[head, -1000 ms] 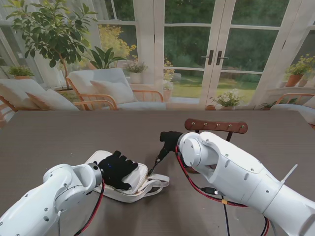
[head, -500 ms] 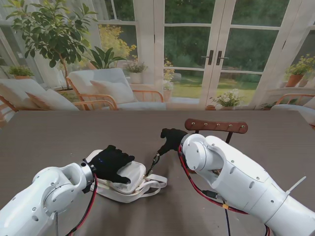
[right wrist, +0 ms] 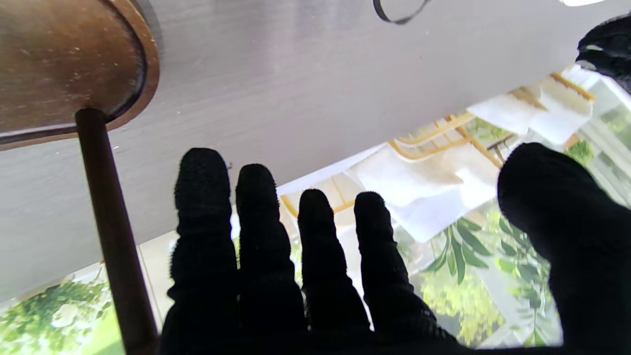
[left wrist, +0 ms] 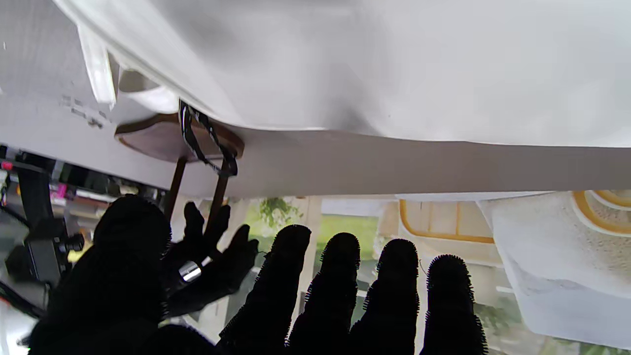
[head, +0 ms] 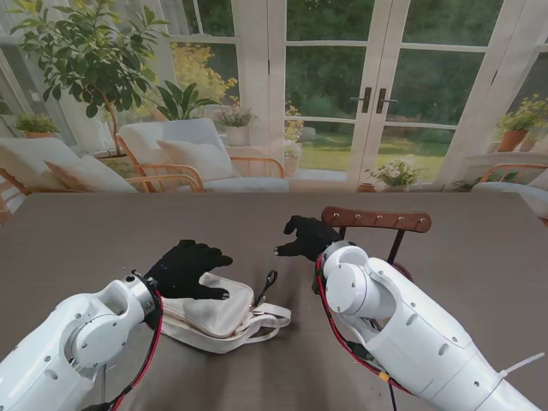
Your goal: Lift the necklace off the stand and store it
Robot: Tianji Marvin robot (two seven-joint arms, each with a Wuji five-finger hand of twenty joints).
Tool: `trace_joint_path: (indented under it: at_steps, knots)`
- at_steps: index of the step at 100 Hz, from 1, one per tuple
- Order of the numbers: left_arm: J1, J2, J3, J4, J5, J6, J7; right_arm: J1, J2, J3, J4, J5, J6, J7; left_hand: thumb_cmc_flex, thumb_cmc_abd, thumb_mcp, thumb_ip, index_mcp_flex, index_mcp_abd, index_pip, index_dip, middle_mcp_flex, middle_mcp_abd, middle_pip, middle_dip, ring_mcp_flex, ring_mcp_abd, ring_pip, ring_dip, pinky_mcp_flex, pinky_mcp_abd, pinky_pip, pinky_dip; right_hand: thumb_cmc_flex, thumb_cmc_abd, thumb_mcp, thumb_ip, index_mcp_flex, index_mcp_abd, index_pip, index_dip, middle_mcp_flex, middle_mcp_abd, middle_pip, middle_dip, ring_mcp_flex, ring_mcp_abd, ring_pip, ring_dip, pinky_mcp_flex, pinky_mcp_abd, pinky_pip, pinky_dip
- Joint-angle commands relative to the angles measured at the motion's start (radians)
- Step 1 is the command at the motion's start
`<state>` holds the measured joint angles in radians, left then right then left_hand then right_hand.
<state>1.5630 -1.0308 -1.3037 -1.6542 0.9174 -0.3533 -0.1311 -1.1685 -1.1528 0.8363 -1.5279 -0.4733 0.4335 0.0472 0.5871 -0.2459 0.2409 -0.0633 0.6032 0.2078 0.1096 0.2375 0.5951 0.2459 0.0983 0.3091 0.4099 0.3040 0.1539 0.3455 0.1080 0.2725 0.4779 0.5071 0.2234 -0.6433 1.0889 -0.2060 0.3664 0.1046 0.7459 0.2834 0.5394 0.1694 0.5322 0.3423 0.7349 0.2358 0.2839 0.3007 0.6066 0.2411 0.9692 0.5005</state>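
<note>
Your left hand (head: 190, 269) hovers empty, fingers spread, over the white pouch (head: 218, 312). The dark necklace (head: 265, 288) trails from the pouch mouth between both hands; it may slip out. Your right hand (head: 306, 236), empty and spread, sits beside the stand (head: 375, 220) and could knock it.

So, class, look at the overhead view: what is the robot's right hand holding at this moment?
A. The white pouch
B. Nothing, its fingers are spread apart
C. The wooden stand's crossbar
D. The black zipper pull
B. The right hand hovers with fingers spread near the wooden stand, gripping nothing; the right wrist view also shows its fingers apart and empty.
</note>
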Motion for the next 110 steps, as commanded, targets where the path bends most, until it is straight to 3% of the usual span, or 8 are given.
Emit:
trace_joint_path:
  at_steps: [1,19,50,89,110]
  knots:
    - [0.011,-0.008,-0.017,-0.01,-0.028,0.002,-0.008,-0.043,-0.014,0.02,-0.027,0.011,-0.011,-0.014,0.023,0.012,-0.021,-0.005,0.024,-0.021,0.01,0.011,0.021,-0.017,-0.009,-0.014,-0.021,0.018,-0.02,-0.012,-0.009,0.014,-0.039,-0.017,0.011,0.011,-0.088,0.031,0.037,-0.032,0.011,0.017,0.034,-0.027,0.001,0.0,0.034,0.007,0.018,0.012,-0.171,0.025,0.039,0.002]
    - [0.027,-0.015,-0.043,-0.009,-0.101,-0.007,-0.007,-0.122,-0.028,0.081,-0.082,0.04,-0.028,-0.09,0.037,0.003,-0.012,0.0,0.031,-0.01,0.016,0.022,0.016,-0.017,-0.012,-0.014,-0.026,0.017,-0.025,-0.013,-0.008,0.017,-0.069,-0.024,0.017,0.018,-0.085,0.042,0.075,-0.046,0.013,0.022,0.078,-0.036,-0.005,0.0,0.06,0.02,0.028,0.018,-0.159,0.038,0.051,0.0]
    - [0.056,-0.024,-0.057,-0.014,-0.179,-0.015,0.01,-0.244,-0.021,0.19,-0.162,0.08,-0.102,-0.115,0.039,-0.008,0.014,0.0,0.037,0.011,0.017,0.041,0.016,-0.011,-0.013,-0.012,-0.025,0.018,-0.028,-0.012,0.018,0.024,-0.143,-0.012,0.029,0.026,-0.095,0.052,0.115,-0.073,0.005,0.027,0.147,-0.062,-0.019,0.002,0.092,0.023,0.036,0.027,-0.149,0.054,0.063,-0.005]
    - [0.105,-0.036,-0.053,-0.025,-0.275,-0.019,0.032,-0.397,-0.016,0.344,-0.167,0.116,-0.354,-0.182,0.048,-0.014,0.03,0.0,0.009,0.029,0.002,0.041,-0.011,-0.001,-0.019,-0.017,-0.053,0.017,-0.043,-0.017,0.02,0.018,-0.252,0.028,0.04,0.022,-0.086,0.061,0.129,-0.097,-0.011,0.034,0.136,-0.078,-0.043,0.007,0.05,0.012,0.007,0.024,-0.188,0.06,0.037,-0.014]
    - [0.132,-0.039,-0.051,-0.043,-0.31,-0.013,0.032,-0.473,-0.015,0.426,-0.169,0.128,-0.439,-0.204,0.049,-0.014,0.032,-0.001,0.002,0.033,-0.001,0.04,-0.019,0.002,-0.023,-0.019,-0.061,0.019,-0.048,-0.019,0.008,0.013,-0.265,0.034,0.041,0.025,-0.089,0.063,0.14,-0.101,-0.018,0.037,0.148,-0.084,-0.051,0.008,0.051,0.01,0.004,0.026,-0.194,0.064,0.028,-0.012]
